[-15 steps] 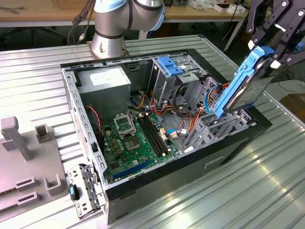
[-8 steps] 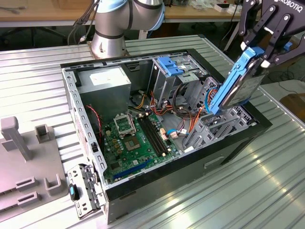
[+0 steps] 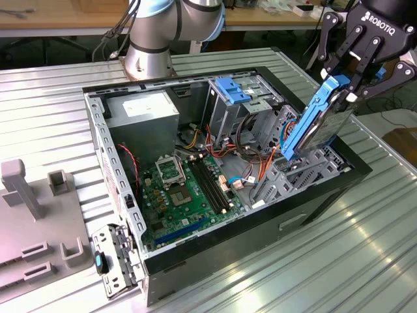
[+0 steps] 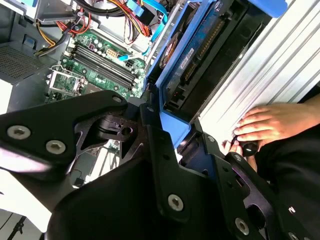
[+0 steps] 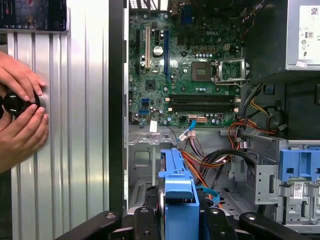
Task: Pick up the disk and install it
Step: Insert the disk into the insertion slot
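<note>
Already the gripper (image 3: 343,83) clenches the disk (image 3: 313,130), held tilted above the drive bay (image 3: 313,166) at the exterior view's right of the open computer case (image 3: 228,242); pickup is done, seating is not.

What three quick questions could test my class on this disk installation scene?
1. True or false: the gripper is shut on the disk.
2. How does the disk stand? A: lying flat. B: tilted, over the open case. C: out of the gripper.
3. In the first wrist view, what rests on the ribbed table beside the case?

Key: 1 true. 2 B. 3 a person's hands, around a black knob.
</note>
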`<control>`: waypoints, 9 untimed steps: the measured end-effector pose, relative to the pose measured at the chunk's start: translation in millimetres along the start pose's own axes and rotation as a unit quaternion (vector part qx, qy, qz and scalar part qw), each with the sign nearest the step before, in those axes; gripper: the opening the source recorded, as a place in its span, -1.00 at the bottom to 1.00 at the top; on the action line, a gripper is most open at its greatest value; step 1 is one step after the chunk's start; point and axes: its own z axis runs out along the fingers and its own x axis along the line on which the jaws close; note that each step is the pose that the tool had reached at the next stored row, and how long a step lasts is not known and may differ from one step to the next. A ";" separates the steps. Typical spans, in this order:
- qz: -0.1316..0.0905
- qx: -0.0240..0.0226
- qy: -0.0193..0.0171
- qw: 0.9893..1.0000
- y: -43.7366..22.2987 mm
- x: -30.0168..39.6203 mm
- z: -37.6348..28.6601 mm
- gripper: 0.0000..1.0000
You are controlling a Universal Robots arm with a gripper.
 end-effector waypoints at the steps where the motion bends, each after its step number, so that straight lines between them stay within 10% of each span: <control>1: 0.001 0.000 0.000 1.000 0.0 -0.2 0.8 -0.25; 9: 0.016 -0.005 0.002 1.000 0.3 -0.8 8.5 -0.25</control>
